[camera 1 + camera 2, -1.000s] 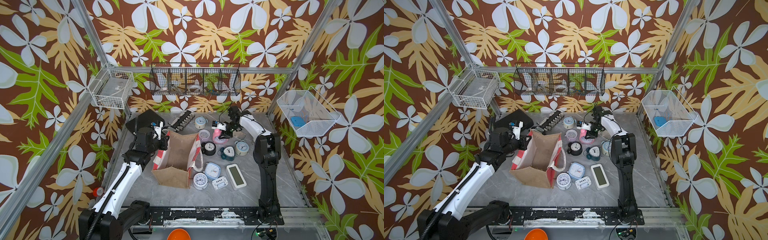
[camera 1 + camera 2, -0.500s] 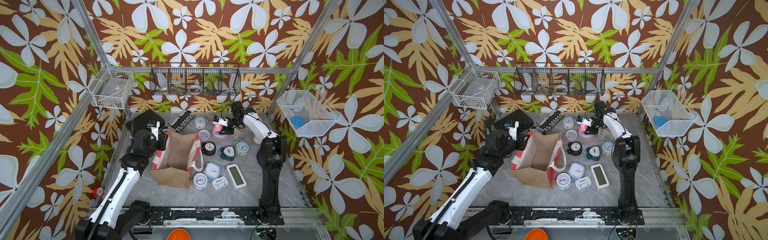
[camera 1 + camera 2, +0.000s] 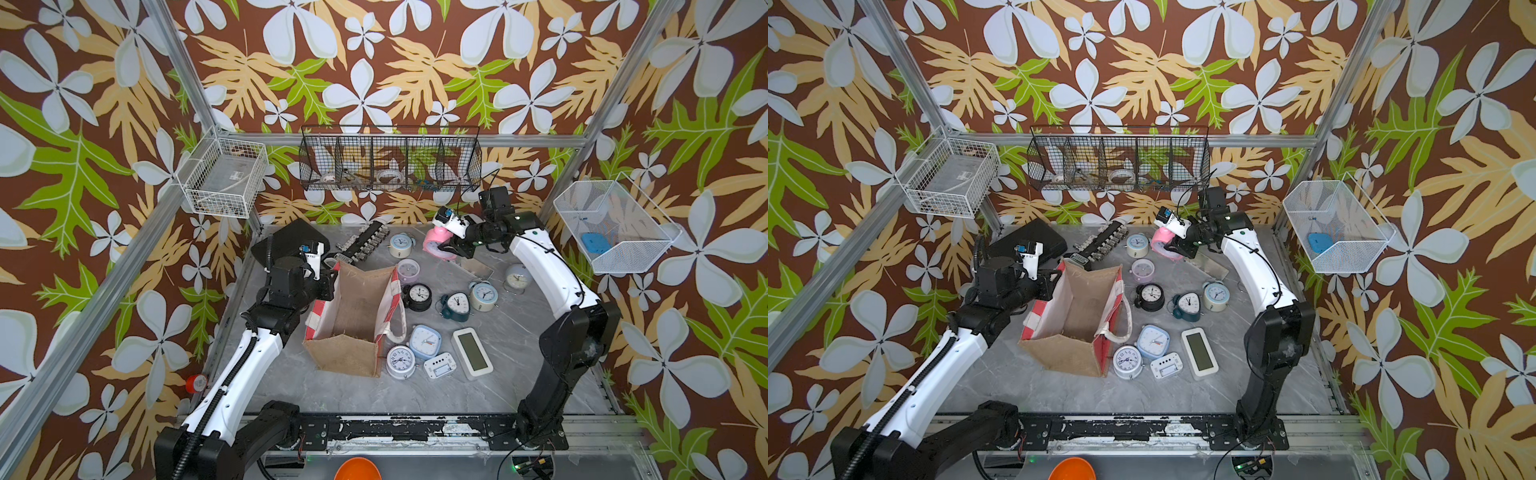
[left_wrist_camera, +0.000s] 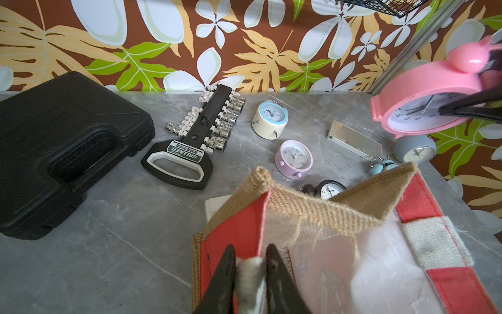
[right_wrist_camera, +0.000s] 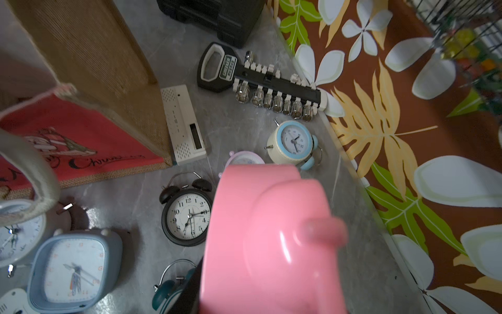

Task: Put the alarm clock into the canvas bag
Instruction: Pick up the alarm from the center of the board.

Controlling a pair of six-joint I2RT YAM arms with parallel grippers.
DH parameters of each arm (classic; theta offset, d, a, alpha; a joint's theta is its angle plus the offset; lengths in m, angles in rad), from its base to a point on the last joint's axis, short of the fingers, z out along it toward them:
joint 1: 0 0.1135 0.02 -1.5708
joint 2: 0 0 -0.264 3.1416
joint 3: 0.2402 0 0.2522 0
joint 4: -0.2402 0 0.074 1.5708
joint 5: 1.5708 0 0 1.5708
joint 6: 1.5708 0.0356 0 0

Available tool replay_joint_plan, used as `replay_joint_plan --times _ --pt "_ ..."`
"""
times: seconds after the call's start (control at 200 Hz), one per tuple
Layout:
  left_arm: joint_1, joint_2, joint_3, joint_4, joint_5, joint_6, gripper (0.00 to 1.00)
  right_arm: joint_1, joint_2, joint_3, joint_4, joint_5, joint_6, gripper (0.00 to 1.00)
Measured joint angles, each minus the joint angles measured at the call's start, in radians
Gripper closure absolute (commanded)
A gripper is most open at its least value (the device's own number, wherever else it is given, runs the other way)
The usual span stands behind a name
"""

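boxy tan burlap canvas bag [image 3: 347, 357] stands mid-table; black plastic case [image 3: 282, 237] behind it on the left, round pink plastic alarm clock [image 3: 432, 245] aloft behind-right, black twin-bell metal clock [image 3: 419, 296] just right.

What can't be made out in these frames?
- The right gripper: its fingertips on the pink alarm clock are covered by its body in the right wrist view.
- Its dial: in the left wrist view a dark finger crosses it.
- The canvas bag: its near wall hides part of the floor in both top views.
- black wire basket: contents too small in both top views.
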Motion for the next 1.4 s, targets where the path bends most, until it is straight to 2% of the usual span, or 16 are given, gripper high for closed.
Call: replay_joint_plan --times 0.09,0.215,0.38,0.651,0.781,0.876,1.081,1.401 --pt "0.000 -0.005 0.000 -0.003 0.000 0.000 0.92 0.044 -0.053 -0.029 0.041 0.002 0.085 0.80" --pt "0.000 -0.006 0.000 -0.006 -0.002 0.000 0.96 0.132 -0.117 -0.076 0.103 0.013 0.226 0.87" --pt "0.000 -0.005 0.000 -0.013 -0.008 -0.005 0.99 0.250 -0.192 -0.156 0.204 0.102 0.478 0.90" --pt "0.000 0.007 0.006 -0.021 -0.024 -0.016 1.00 0.468 -0.232 -0.209 0.293 0.275 0.885 0.91" --pt "0.000 0.010 0.006 -0.021 -0.026 -0.019 1.00 0.579 -0.202 -0.162 0.291 0.344 1.041 0.93" --pt "0.000 0.011 0.006 -0.021 -0.026 -0.020 1.00 0.624 -0.186 -0.150 0.298 0.410 1.147 0.90" --pt "0.000 0.011 0.008 -0.022 -0.026 -0.023 1.00 0.717 -0.117 -0.169 0.342 0.544 1.376 0.91" --pt "0.000 0.003 0.008 -0.025 -0.025 -0.023 1.00 0.795 0.020 -0.163 0.382 0.689 1.595 0.91"
